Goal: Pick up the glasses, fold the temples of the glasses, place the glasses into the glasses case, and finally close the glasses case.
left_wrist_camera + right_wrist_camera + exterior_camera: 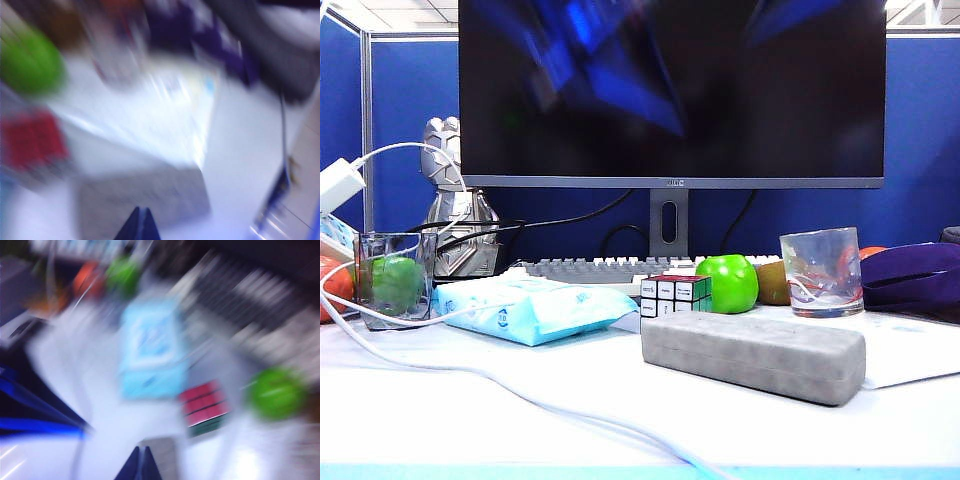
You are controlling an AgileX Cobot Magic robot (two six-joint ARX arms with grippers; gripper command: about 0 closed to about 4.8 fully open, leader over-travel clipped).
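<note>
Glasses were nowhere visible, the grey felt oblong glasses case (754, 355) lay closed on the white desk (470, 420), and both clenched, empty grippers, left (139, 225) and right (139, 465), hung above it, probably best withdrawn clear without bumping it.

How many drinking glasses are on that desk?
2: a drinking glass on the left in front of something green, and a drinking glass on the right behind the grey case. Others may be hidden.
</note>
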